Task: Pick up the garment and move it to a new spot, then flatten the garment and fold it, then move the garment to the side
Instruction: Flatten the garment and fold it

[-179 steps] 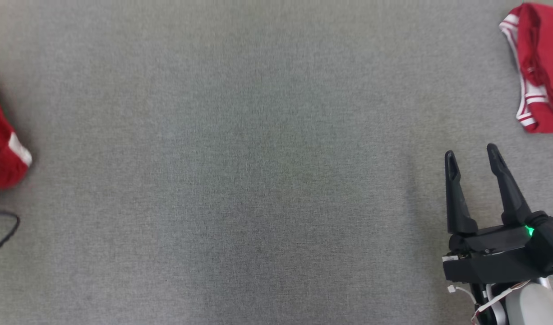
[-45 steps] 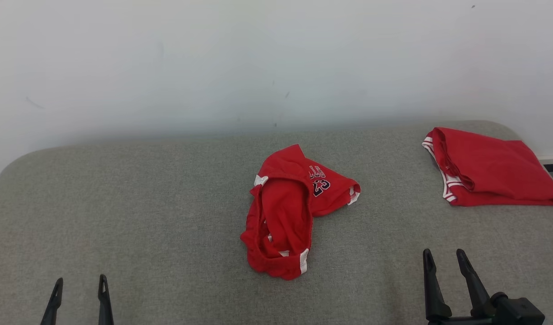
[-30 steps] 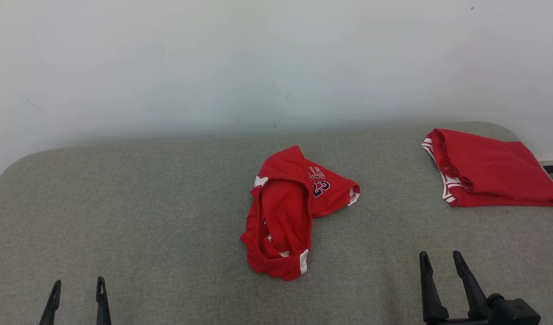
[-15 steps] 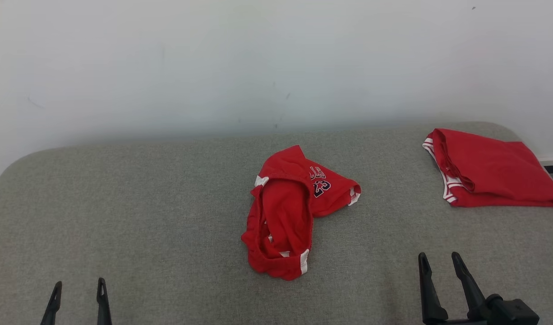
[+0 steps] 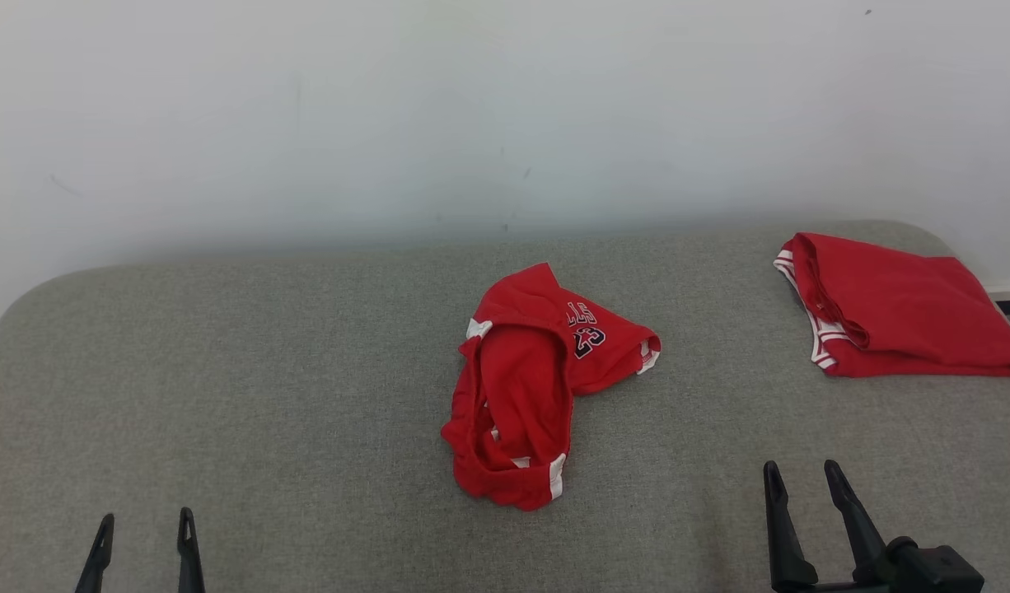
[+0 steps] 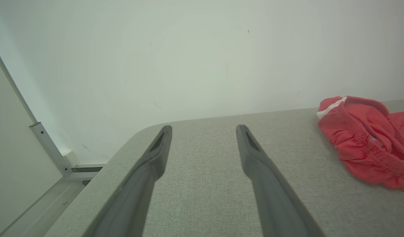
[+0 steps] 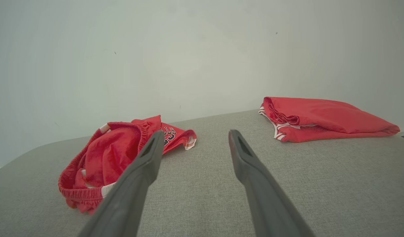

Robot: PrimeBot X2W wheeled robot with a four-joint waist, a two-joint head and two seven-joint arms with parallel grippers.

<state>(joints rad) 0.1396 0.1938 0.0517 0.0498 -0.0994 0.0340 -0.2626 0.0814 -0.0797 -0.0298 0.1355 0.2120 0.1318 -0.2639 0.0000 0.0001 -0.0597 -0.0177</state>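
Observation:
A crumpled red garment [image 5: 531,387] with white trim and dark lettering lies in a heap at the middle of the grey cushioned surface [image 5: 266,371]. It also appears in the left wrist view [image 6: 366,141] and the right wrist view [image 7: 116,161]. My left gripper [image 5: 145,527] stands open at the lower left, well apart from the heap, nothing between its fingers. At the lower right my right gripper [image 5: 800,478] is open too, empty, to the right of the garment and nearer me.
A second red garment [image 5: 892,306], folded flat, lies at the far right by the surface's edge, seen too in the right wrist view [image 7: 320,118]. A pale wall [image 5: 472,107] rises right behind the surface. The surface's left end rounds off near a metal frame [image 6: 50,148].
Six seconds ago the head camera looked straight down at bare grey fabric; it has since tilted up. Over the last second nothing has visibly moved.

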